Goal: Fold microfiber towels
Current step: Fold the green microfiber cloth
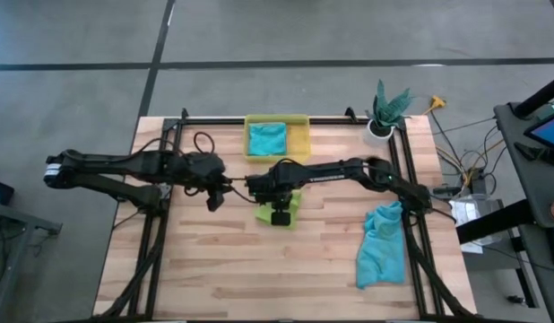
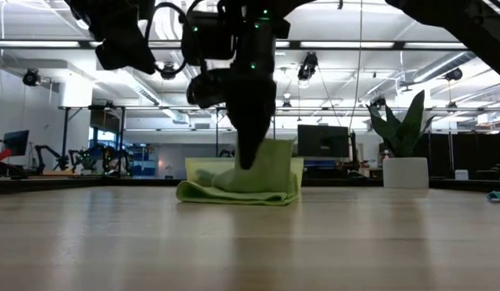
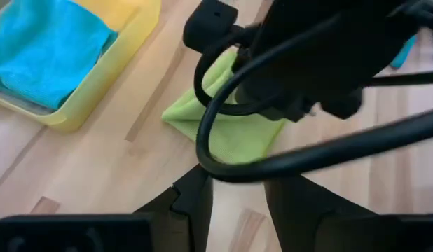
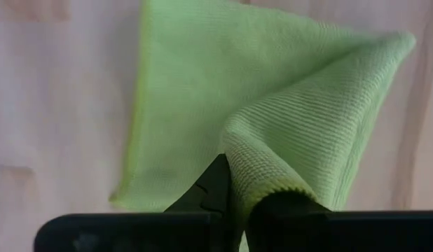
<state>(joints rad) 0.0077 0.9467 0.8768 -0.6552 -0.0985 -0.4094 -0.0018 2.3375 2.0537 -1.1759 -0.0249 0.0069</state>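
The lime towel (image 1: 293,205) lies mid-tabletop, just in front of the yellow bin (image 1: 301,137). The right gripper (image 4: 237,194) pinches one lifted fold. The left gripper (image 3: 237,203) hovers beside it, half-open and empty. If the thin pinch slips, the fold could flop askew.

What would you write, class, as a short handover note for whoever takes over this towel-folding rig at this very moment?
Right gripper: shut on the lime green towel, lifting a fold at table centre.
Left gripper: open, holding nothing, beside that towel.
Done: one teal towel lies folded in the yellow bin.
Left: finish the green fold; the other teal towel lies crumpled at the table's right edge. A grey towel is not clearly in view.
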